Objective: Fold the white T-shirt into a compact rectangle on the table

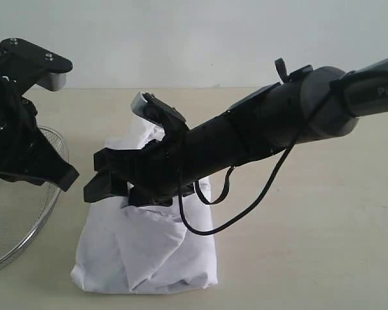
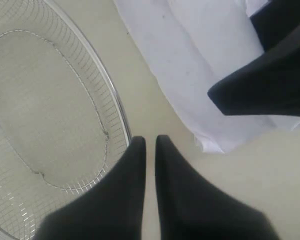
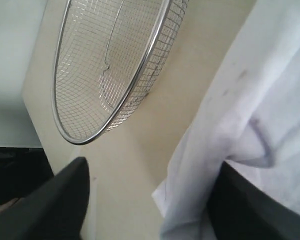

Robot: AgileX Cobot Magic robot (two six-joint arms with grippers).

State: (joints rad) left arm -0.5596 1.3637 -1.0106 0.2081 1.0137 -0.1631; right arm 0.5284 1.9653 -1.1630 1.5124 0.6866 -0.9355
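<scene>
Nearest the camera, the white T-shirt (image 1: pixel 142 252) lies mid-table (image 1: pixel 310 245) as a stubby rectangle with sleeves tucked in, so the folding looks mostly done. The near edge is fairly square; creased, lumpy top layers need flattening. Only plain white shows, no lettering or tag, so I can't tell which end is the neck. Long axis runs near-to-far, roughly straight away from the camera. Over its middle hangs the right gripper (image 1: pixel 92 175), reaching across with jaws spread wide and no cloth pinched. Beyond that, the shirt's far end is bunched up and needs tidying. At the left, the left gripper (image 2: pixel 149 142) hangs over the wire basket (image 2: pixel 65 100), fingers pressed together, empty.
</scene>
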